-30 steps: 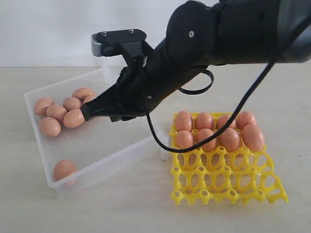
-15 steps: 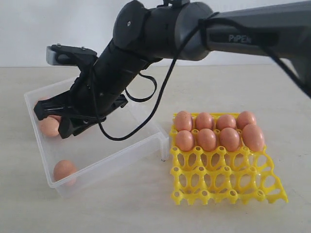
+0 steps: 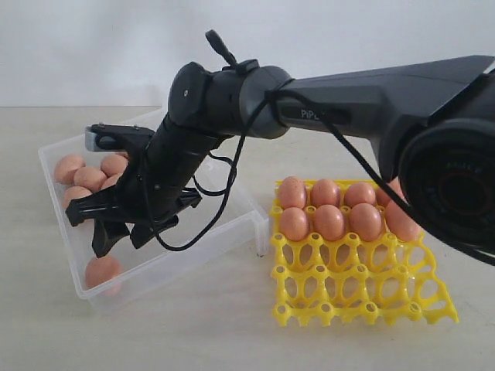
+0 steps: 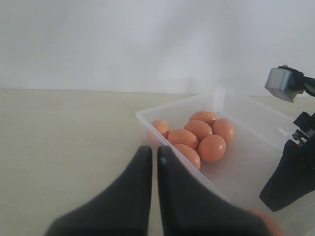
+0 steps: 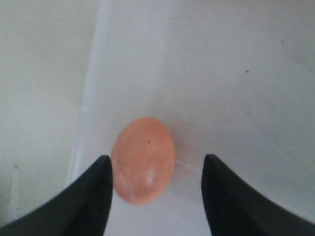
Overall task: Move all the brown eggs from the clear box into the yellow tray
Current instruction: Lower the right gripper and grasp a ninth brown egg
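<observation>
- In the exterior view we see the brown eggs (image 3: 89,178) in two places. A cluster lies in the upper-left corner of the clear box (image 3: 186,255), the eggs touching one another.
- A lone egg (image 3: 101,271) lies apart from the cluster, in the box's lower-left corner, close against the wall.
- Eight more eggs sit in the yellow tray (image 3: 356,297), filling its upper two rows. The lower two rows of cells stand bare.
- The tray lies at lower right of the frame, just beside the box. Both rest on a pale table (image 3: 193,332).
- The right gripper (image 3: 85,233) reaches across to the left, into the box, just above the lone egg. Its jaws are about half open and grip nothing. In the right wrist view the egg lies between the fingers, nearer one of them.
- The left gripper (image 4: 154,150) shows only in its own wrist view. Its jaws are nearly together with nothing between them, and it sits outside the box, nearer the corner with the lone egg.
</observation>
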Motion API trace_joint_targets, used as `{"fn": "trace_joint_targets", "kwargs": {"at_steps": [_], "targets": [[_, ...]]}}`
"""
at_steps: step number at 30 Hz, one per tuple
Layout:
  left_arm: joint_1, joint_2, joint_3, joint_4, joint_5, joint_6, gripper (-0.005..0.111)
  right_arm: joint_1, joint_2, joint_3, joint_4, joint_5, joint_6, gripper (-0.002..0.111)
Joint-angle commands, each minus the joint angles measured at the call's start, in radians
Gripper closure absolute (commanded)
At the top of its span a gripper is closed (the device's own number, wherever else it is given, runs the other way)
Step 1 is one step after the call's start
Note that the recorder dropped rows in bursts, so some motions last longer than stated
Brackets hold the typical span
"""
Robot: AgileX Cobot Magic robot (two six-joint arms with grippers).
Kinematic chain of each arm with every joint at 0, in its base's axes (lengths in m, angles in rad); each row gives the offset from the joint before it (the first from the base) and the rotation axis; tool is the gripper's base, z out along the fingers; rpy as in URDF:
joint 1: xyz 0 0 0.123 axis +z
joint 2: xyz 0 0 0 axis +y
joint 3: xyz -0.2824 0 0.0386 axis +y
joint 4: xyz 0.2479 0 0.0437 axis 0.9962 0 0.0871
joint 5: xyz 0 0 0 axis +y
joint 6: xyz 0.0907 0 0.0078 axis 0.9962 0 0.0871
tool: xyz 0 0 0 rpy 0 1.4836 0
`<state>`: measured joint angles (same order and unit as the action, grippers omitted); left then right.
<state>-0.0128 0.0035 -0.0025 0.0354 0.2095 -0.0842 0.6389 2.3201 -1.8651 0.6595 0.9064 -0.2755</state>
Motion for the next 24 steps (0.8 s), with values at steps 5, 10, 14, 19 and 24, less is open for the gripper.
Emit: {"fn": "trace_joint_targets", "kwargs": {"at_steps": [5,10,14,19,24], "targets": [[0.002,-0.003,0.003,0.001,0.0,-0.002,0.103,0.004,0.025,-0.012,0.019,-0.003,0.001,0.06],[0.002,-0.003,0.003,0.001,0.0,-0.002,0.103,0.033,0.03,-0.012,0.017,-0.021,-0.03,0.06],[0.002,-0.003,0.003,0.001,0.0,-0.002,0.103,0.058,0.03,-0.012,0.008,-0.067,-0.046,0.06],[0.002,-0.003,0.003,0.001,0.0,-0.002,0.103,0.062,0.055,-0.012,-0.01,-0.081,-0.017,0.06],[0.002,-0.003,0.003,0.001,0.0,-0.002,0.103,0.062,0.099,-0.012,-0.038,-0.027,0.004,0.06]]}}
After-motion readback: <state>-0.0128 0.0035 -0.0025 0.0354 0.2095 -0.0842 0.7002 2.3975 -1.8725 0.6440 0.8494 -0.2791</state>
